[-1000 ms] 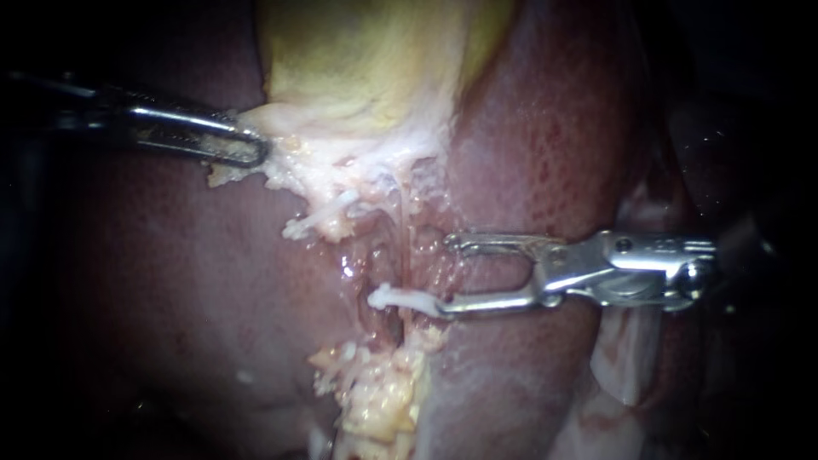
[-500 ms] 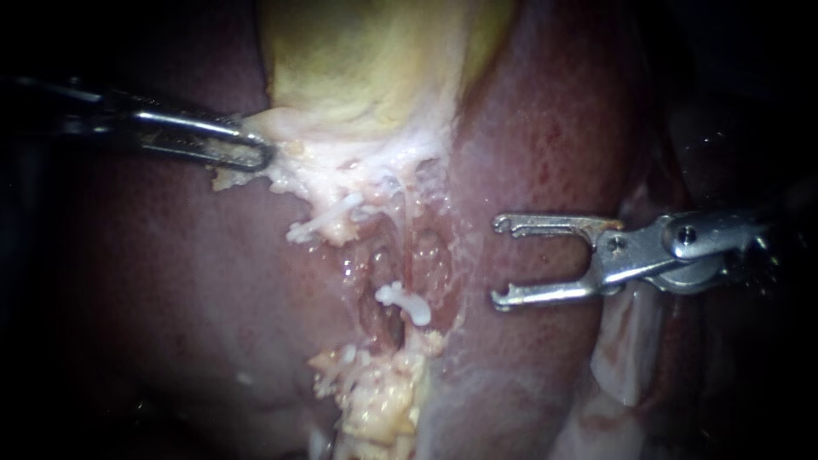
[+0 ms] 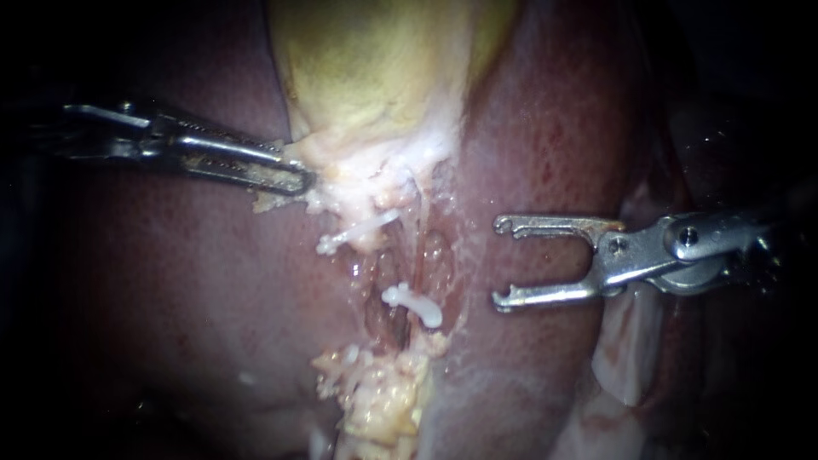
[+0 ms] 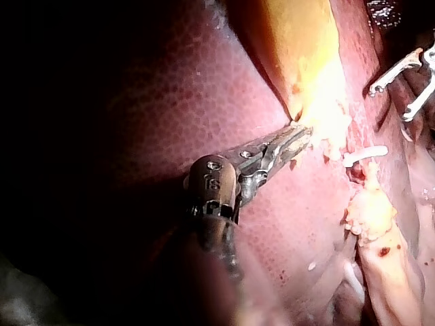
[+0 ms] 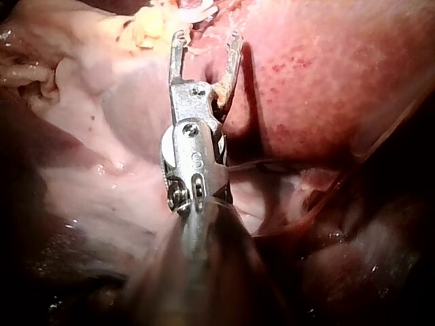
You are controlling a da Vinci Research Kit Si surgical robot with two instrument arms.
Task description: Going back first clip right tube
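Note:
A white clip [image 3: 413, 304] lies across a tube in the opened groove below the gallbladder [image 3: 375, 68]; which tube it holds is hard to tell. A second white clip [image 3: 354, 232] sits higher, near the pale tissue. My right instrument [image 3: 498, 261] stands to the right of the groove, its jaws wide open and empty, clear of the clip. In the right wrist view its open jaws [image 5: 207, 41] point at the clip [image 5: 197, 12] just ahead. My left instrument [image 3: 294, 179] is shut on the gallbladder's whitish lower edge, also seen in the left wrist view [image 4: 299, 136].
Dark red liver [image 3: 554, 128] surrounds the groove on both sides. Yellow fatty tissue [image 3: 375, 400] lies below the clips. Pale membrane [image 3: 622, 358] hangs under the right instrument's shaft.
My right instrument left the lower clip on the tube, drew back to the right with open jaws, then stayed still. My left instrument moved right, carrying the gallbladder's edge along.

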